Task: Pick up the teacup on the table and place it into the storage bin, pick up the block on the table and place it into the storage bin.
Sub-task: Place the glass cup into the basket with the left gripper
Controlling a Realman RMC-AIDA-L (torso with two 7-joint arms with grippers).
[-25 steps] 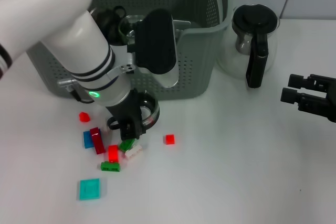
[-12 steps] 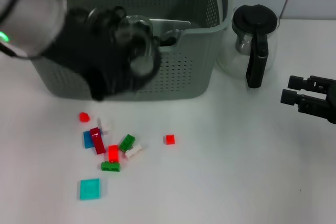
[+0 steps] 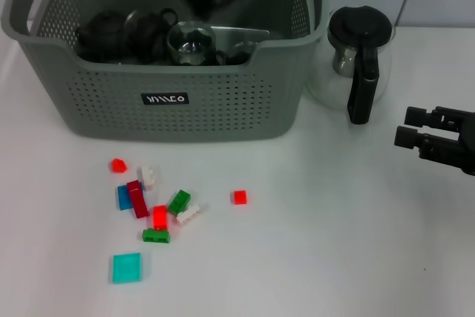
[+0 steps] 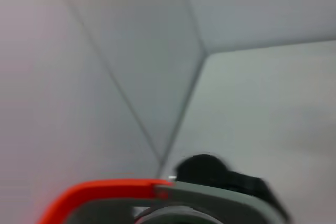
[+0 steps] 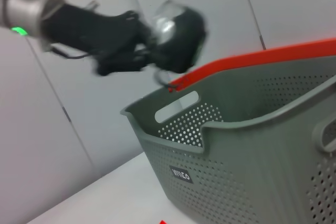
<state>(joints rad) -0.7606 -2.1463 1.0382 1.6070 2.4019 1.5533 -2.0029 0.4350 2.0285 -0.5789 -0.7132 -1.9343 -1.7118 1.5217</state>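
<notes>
**Above the bin: left arm holds the cup over the far rim**

Over the far side of the storage bin (image 3: 171, 102), your left gripper (image 5: 173, 38) hangs in the air with its jaws closed around the teacup (image 5: 168, 17), a glassy, blurred shape at the fingertips. You see this best from the right wrist view; the head view catches only a dark blur at the top edge.

Your bin stands at the far left of the table (image 3: 334, 243), and dark teaware and a clear glass vessel (image 3: 191, 42) already lie inside it near the front wall. Just right of the bin stands the glass coffee pot (image 3: 356, 61).

Your blocks lie on the table in front of the bin: a loose cluster (image 3: 156, 209) of red, blue, green and white pieces, a small red block (image 3: 238, 197) apart to the right, and a flat teal tile (image 3: 126, 267) nearest you.

Your right gripper (image 3: 408, 128) rests parked at the right edge, fingers pointing left; they stand partly open.
</notes>
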